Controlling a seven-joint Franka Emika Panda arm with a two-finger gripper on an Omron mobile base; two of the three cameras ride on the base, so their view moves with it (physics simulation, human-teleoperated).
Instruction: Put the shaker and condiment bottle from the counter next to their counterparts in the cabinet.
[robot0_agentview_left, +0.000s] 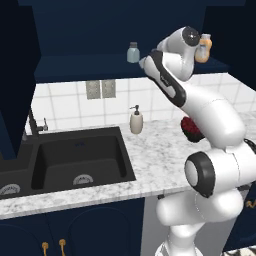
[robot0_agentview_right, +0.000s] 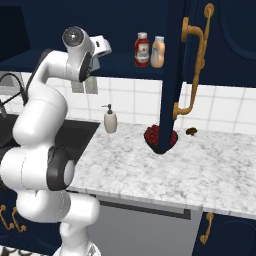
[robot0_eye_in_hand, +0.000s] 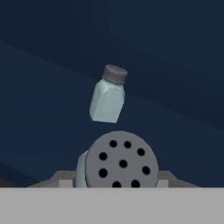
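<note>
Holding the shaker (robot0_eye_in_hand: 119, 164), the gripper (robot0_eye_in_hand: 118, 183) faces its counterpart shaker (robot0_eye_in_hand: 107, 96) just beyond.

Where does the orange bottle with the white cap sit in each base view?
Left base view: orange bottle at upper right on the navy shelf, partly behind the arm.
Right base view: the bottle at top centre, just right of the red bottle.
Shared landmark: the soap dispenser on the counter.

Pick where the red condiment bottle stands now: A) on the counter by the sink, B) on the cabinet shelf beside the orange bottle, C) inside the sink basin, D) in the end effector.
B: the red condiment bottle stands upright on the cabinet shelf beside the orange bottle.
</note>
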